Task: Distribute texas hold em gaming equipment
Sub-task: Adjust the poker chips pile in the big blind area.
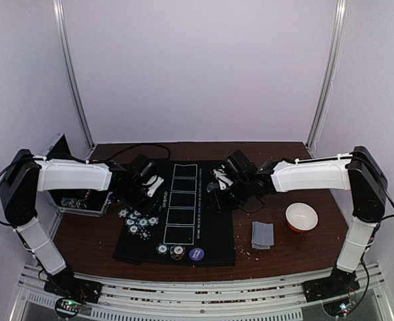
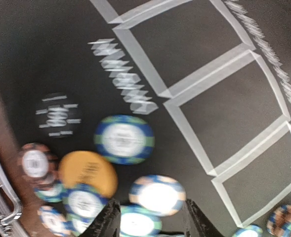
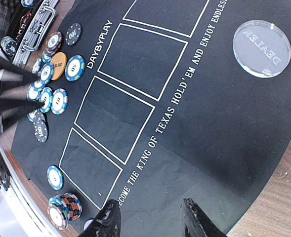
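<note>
Brown wood makes up the table (image 1: 283, 257), and its middle lies under a black felt mat (image 1: 213, 231) printed with a row of white card boxes and a line of Texas Hold'em lettering. The left arm (image 1: 73, 177) and right arm (image 1: 310, 175) reach in from either side, so that both wrists hang over the far half of the mat. A metal case (image 1: 83, 200) sits at the table's left edge, just beside the mat. On bare wood to the right stands a white bowl (image 1: 302, 217) with an orange outside. A small pile of grey-blue playing cards (image 1: 263, 235) lies between it and the mat. A clear dealer disc (image 3: 262, 47) rests on the felt outside the boxes, near the mat's edge. At the near edge a purple disc (image 1: 197, 254) lies next to a short chip stack (image 1: 176, 251). Most poker chips (image 1: 138, 223) are scattered on the mat's left side, an orange chip (image 2: 87, 173) among them. The left gripper (image 2: 152, 205) hangs over this cluster with its jaws apart and nothing clamped, though its view is blurred. The right gripper (image 3: 150, 202) is also parted and empty above bare felt.
</note>
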